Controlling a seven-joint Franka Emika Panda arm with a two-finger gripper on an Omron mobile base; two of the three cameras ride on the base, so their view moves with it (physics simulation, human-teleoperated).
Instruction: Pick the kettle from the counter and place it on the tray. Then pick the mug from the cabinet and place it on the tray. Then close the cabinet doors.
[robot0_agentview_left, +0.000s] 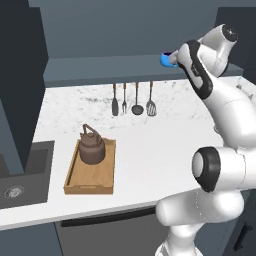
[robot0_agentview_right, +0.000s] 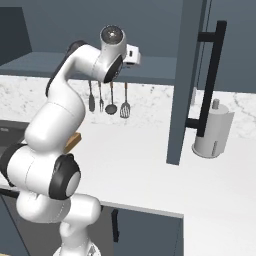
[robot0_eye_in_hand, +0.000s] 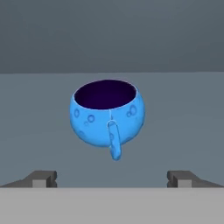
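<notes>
The two dark fingertips (robot0_eye_in_hand: 43, 178) are standing spread wide, gripping nothing, while the small bright-blue round mug (robot0_eye_in_hand: 107, 117) is sitting upright on the dark blue-grey cabinet shelf (robot0_eye_in_hand: 183, 113) straight ahead, centred between them, handle pointing back toward them.

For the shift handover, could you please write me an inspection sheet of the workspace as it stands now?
Surface: white speckled counter, dark sink at its left end.
Job's things: kettle upright on the wooden tray; blue mug upright on the cabinet shelf, handle towards the hand; cabinet door open.
Clutter: four utensils hanging on the back wall; paper towel holder on the counter.
Grippers: gripper open, level with the mug, not touching it.
Cables: nothing seen.
Surroundings: dark blue-grey walls.
</notes>
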